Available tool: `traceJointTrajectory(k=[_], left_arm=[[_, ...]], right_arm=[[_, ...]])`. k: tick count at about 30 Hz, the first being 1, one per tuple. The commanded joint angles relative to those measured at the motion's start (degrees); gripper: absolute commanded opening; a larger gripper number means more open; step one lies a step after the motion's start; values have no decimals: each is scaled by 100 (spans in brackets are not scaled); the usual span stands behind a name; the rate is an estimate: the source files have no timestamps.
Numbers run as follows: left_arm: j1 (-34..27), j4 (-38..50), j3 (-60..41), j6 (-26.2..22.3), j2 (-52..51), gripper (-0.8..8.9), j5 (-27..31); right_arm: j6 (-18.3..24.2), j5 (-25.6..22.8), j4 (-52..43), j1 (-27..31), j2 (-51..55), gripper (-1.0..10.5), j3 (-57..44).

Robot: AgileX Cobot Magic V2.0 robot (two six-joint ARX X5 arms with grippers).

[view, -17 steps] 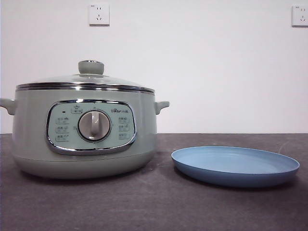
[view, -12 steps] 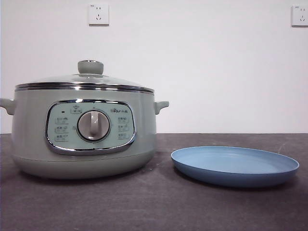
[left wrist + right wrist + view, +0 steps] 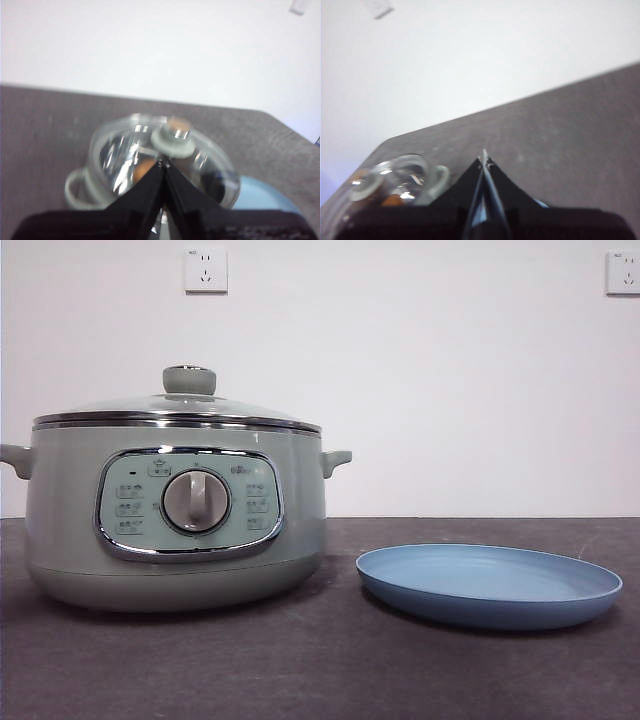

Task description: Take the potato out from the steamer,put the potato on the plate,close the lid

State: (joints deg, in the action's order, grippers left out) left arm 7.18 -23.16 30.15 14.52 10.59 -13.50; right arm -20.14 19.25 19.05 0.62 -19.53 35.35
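Both grippers clenched, empty: left gripper (image 3: 164, 164) above lid (image 3: 180, 406), right gripper (image 3: 484, 159) over table. Potato (image 3: 145, 169) inside steamer (image 3: 175, 520), frame left; plate (image 3: 490, 585) lower right.

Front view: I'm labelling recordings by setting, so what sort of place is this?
Probably a lab test bench, not a kitchen: the steamer and plate sit alone on a dark table against a bare white wall with sockets.

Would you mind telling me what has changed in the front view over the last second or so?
Nothing visibly changed: the lid still sits on the steamer, the plate is still bare beside it, and no arm has come into the front view.
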Motion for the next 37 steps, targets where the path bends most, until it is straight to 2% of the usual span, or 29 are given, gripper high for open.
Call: traceJointTrajectory(k=[1, 5, 9, 15, 19, 20, 21, 22, 23, 25, 26, 28, 29, 32, 37], left_arm=[[-15, -146, 686, -369, 472, -6, -55], [-15, -507, 1646, -656, 1235, -6, -247], [-15, -1014, 2691, -922, 2127, -6, -726], [-4, -2140, 4170, -1377, 3497, -6, -1644], [22, -2761, 4846, -1606, 4315, 3, -1836], [42, -2820, 4935, -1609, 4457, 14, -1818], [66, -2865, 5010, -1609, 4599, 73, -1816], [92, -2900, 5062, -1609, 4721, 174, -1812], [111, -2914, 5084, -1606, 4809, 263, -1808], [155, -2938, 5088, -1606, 4962, 402, -1794], [177, -2959, 5088, -1606, 5034, 412, -1773], [229, -2970, 5088, -1606, 5154, 412, -1622], [258, -2964, 5088, -1606, 5206, 412, -1528], [385, -2846, 5088, -1606, 5379, 410, -1237], [693, -2387, 5088, -1582, 5729, 409, -772]], right_arm=[[444, 313, 181, -92, -498, -11, 828], [850, 844, 533, -284, -1261, -11, 1880], [1342, 1248, 1102, -496, -2065, -11, 2948], [2159, 1517, 2474, -920, -3296, -11, 4389], [2728, 1515, 3423, -1368, -4013, -8, 5042], [2802, 1515, 3519, -1467, -4131, 4, 5121], [2822, 1515, 3554, -1565, -4247, 7, 5178], [2815, 1513, 3554, -1644, -4339, 15, 5211], [2815, 1510, 3550, -1700, -4402, 54, 5226], [2806, 1471, 3545, -1808, -4513, 281, 5228], [2782, 1432, 3547, -1851, -4564, 429, 5228], [2741, 1178, 3541, -1945, -4621, 638, 5228], [2745, 1008, 3541, -1989, -4636, 668, 5228], [2747, 560, 3541, -2100, -4645, 662, 5228], [2747, 509, 3541, -2118, -4645, 661, 5228]])
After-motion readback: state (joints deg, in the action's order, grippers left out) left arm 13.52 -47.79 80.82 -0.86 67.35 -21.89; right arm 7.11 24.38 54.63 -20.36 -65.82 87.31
